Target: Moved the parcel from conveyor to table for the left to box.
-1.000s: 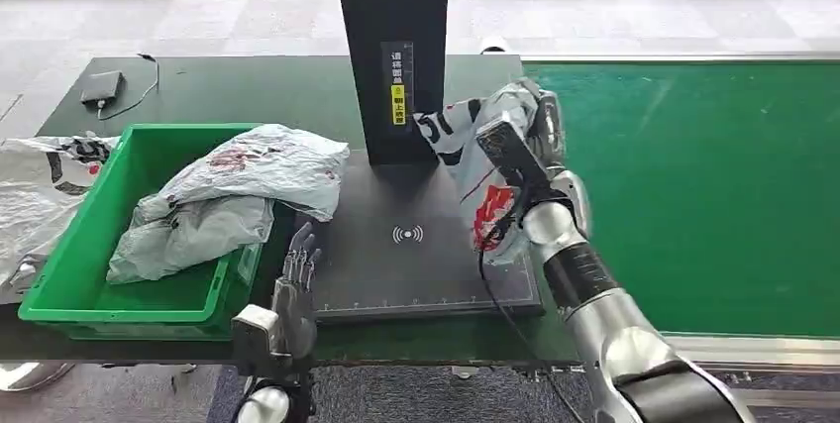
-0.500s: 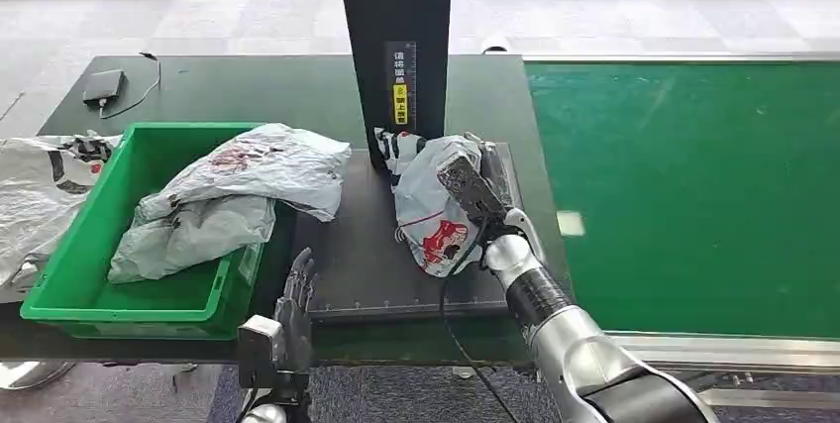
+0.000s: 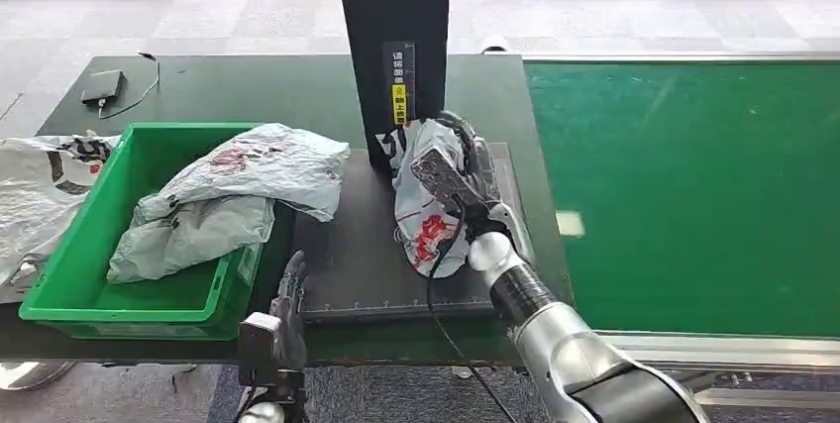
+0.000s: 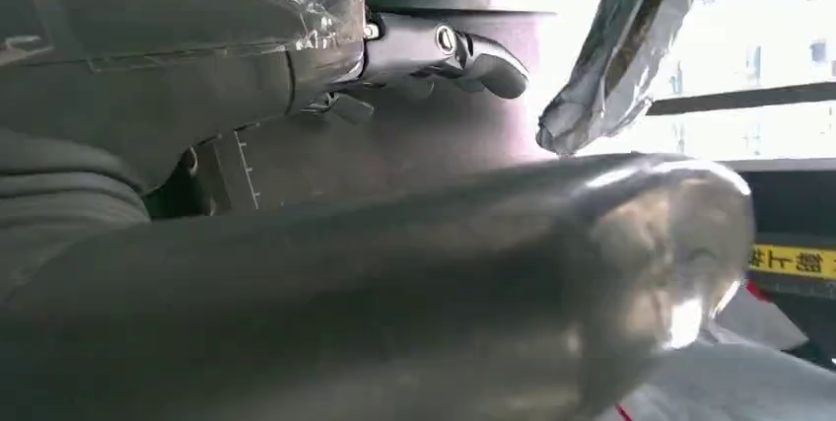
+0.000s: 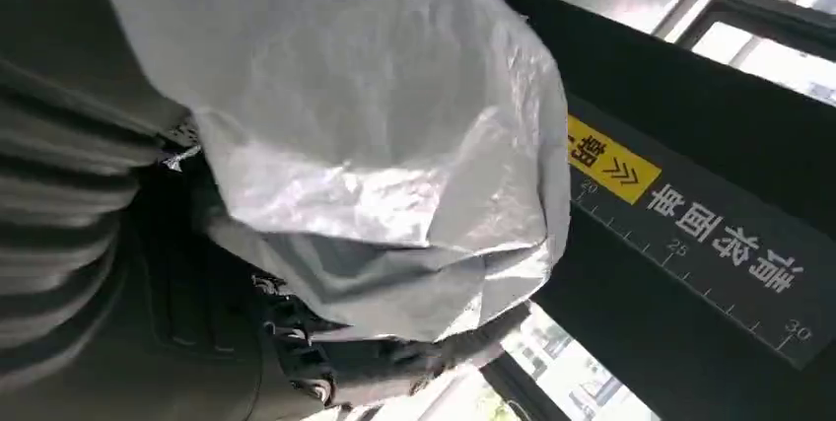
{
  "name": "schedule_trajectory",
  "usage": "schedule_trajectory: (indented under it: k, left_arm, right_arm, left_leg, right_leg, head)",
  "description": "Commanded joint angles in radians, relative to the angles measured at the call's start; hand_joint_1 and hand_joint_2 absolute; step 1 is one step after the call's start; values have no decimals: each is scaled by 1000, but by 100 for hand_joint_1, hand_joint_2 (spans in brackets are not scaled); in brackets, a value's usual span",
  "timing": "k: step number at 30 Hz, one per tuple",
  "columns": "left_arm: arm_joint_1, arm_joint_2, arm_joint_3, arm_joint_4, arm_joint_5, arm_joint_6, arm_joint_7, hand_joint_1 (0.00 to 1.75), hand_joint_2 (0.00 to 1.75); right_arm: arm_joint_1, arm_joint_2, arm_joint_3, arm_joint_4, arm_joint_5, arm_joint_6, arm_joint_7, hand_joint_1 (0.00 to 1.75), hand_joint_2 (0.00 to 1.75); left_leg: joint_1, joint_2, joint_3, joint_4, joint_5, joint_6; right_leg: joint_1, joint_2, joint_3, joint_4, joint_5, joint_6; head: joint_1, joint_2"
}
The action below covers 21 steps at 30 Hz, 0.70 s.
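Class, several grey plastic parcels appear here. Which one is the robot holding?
The parcel over the dark scanner plate, held by the right robot hand. The others lie untouched in the green bin or left of it.

The head view looks forward and down from high over the dark table (image 3: 248, 86) and the green conveyor (image 3: 683, 185), while both wrist views sit very close behind their hands, and all three share the black column (image 3: 391, 47) with its yellow label (image 5: 603, 159).
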Motion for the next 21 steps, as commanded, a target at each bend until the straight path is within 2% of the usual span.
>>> schedule_trajectory:
  k: [1, 3, 6, 11, 15, 16, 19, 21]
  left_arm:
    - [-20, -25, 53, -19, 6, 17, 22, 0, 0]
    - [-18, -25, 47, -23, 8, 23, 31, 0, 0]
    - [6, -22, 20, -51, 7, 57, 43, 0, 0]
    - [-23, -4, -52, -18, -3, 83, 10, 0, 0]
    - [-69, -4, -99, 20, -4, 100, 6, 0, 0]
    - [-75, -3, -107, 23, -3, 101, 4, 0, 0]
    - [-118, -4, -144, 48, 0, 101, 9, 0, 0]
    - [-144, 1, -159, 70, 9, 93, 6, 0, 0]
  right_arm:
    - [11, -27, -40, 44, 1, 8, -19, 0, 175]
    - [38, -33, -64, 19, -23, 61, -52, 0, 175]
    - [183, -75, -92, -73, -59, 137, -164, 0, 175]
    - [492, -192, 6, -400, -164, 275, -164, 0, 175]
    - [595, -236, 40, -561, -228, 260, -164, 0, 175]
    - [618, -239, 31, -610, -247, 256, -164, 0, 175]
    - [746, -262, 16, -820, -223, 197, -164, 0, 175]
    - [806, -270, 26, -929, -214, 200, -164, 0, 175]
  left_leg:
    - [0, -2, 0, -1, 1, 1]
    - [0, -2, 0, -1, 1, 1]
    - [0, -5, 3, -3, 1, 1]
    - [0, -11, 8, -7, 2, 1]
    - [-1, -14, 5, -5, 0, 2]
    - [0, -11, 5, -4, -1, 2]
    - [-1, -12, 4, -4, -1, 1]
    - [-1, -12, 2, -1, -2, 2]
  right_leg:
    - [0, -2, 1, -1, 0, 0]
    - [0, -2, 1, -1, 0, 0]
    - [0, -5, 5, -3, 0, 0]
    - [0, -11, 12, -8, -2, 0]
    - [0, -14, 11, -6, -3, 1]
    - [0, -11, 9, -6, -3, 0]
    - [0, -13, 9, -5, -3, 0]
    - [-1, -13, 6, -3, -5, 1]
  head:
    - [0, 0]
    - [0, 0]
    - [0, 0]
    - [0, 0]
    - [0, 0]
    - [0, 0]
    - [0, 0]
    - [0, 0]
